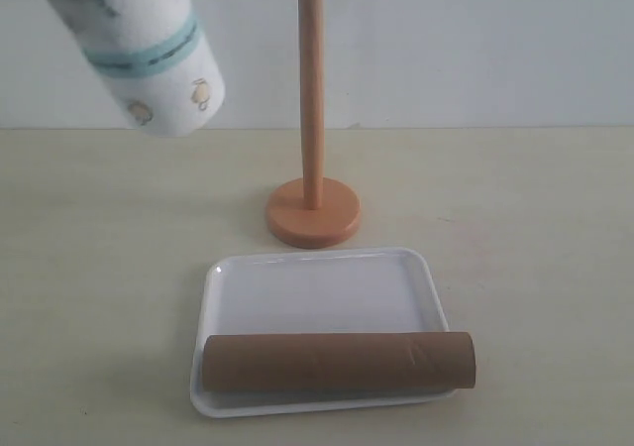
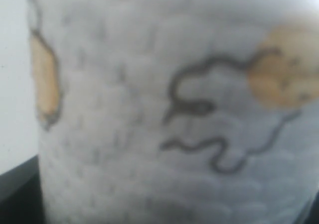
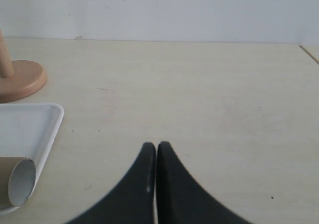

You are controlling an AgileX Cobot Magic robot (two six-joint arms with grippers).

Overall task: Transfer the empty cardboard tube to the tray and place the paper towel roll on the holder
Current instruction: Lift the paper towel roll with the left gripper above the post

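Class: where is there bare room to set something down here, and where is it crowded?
Bare: table right of tray and holder; table left of them; tray's rear half. Crowded: tray's front, filled by the cardboard tube.

Pale table [image 1: 99, 268] carries holder [image 1: 313, 213] on disc base; white tray [image 1: 317, 292] just in front, apart.

Pale beige tabletop [image 3: 209, 99] lay under and ahead of my right gripper [image 3: 156, 145], matte, faintly speckled. Beyond its far edge stood a plain white wall [image 3: 174, 10]. Light was soft and even; shadows were faint.
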